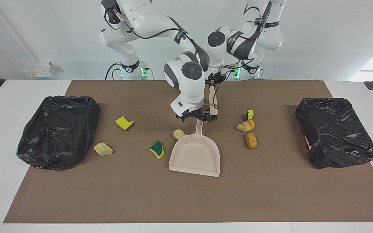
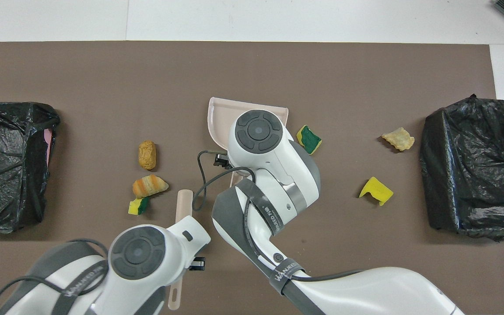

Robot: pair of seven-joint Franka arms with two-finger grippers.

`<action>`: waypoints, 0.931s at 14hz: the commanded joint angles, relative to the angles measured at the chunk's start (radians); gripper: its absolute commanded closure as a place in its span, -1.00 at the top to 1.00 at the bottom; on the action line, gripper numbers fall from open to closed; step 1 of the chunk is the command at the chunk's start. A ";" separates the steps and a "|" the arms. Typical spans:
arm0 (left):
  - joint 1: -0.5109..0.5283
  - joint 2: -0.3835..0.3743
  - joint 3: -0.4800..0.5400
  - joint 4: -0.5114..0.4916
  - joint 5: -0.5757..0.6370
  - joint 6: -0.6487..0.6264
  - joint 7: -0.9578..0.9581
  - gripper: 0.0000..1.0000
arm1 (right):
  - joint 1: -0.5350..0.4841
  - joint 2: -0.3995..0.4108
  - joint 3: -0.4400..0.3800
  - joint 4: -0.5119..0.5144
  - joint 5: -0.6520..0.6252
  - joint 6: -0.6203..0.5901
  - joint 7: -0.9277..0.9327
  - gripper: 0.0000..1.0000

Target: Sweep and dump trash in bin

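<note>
The beige dustpan [image 1: 195, 155] lies mid-mat, its handle pointing toward the robots. My right gripper [image 1: 195, 119] is open just over the end of that handle, and I cannot tell whether it touches. My left gripper [image 1: 214, 82] is shut on the brush's beige handle [image 1: 213, 102], which slants down beside the right gripper; the bristles do not show. Trash is scattered: a pale chunk [image 1: 179, 133] next to the pan, a green-yellow one [image 1: 157, 149], a yellow one [image 1: 124, 123], a beige one [image 1: 103, 149], and three more [image 1: 250, 140] toward the left arm's end.
Two bins lined with black bags stand at the mat's ends, one at the right arm's end [image 1: 58, 129] and one at the left arm's end [image 1: 335, 129]. The brown mat [image 1: 186, 200] stretches past the dustpan but stops short of the table edge farthest from the robots.
</note>
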 commanded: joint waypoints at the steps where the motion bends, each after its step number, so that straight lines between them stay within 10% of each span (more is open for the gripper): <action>1: 0.177 -0.073 -0.010 0.024 -0.007 -0.077 0.153 -1.00 | 0.003 0.021 -0.002 0.011 0.016 0.049 0.029 1.00; 9: 0.495 0.141 -0.007 0.195 0.003 0.037 0.284 -1.00 | 0.034 0.021 -0.002 -0.047 0.012 0.082 0.015 0.82; 13: 0.543 0.164 -0.009 0.199 0.003 0.074 0.225 -1.00 | 0.038 0.018 -0.002 -0.055 0.006 0.078 0.014 0.21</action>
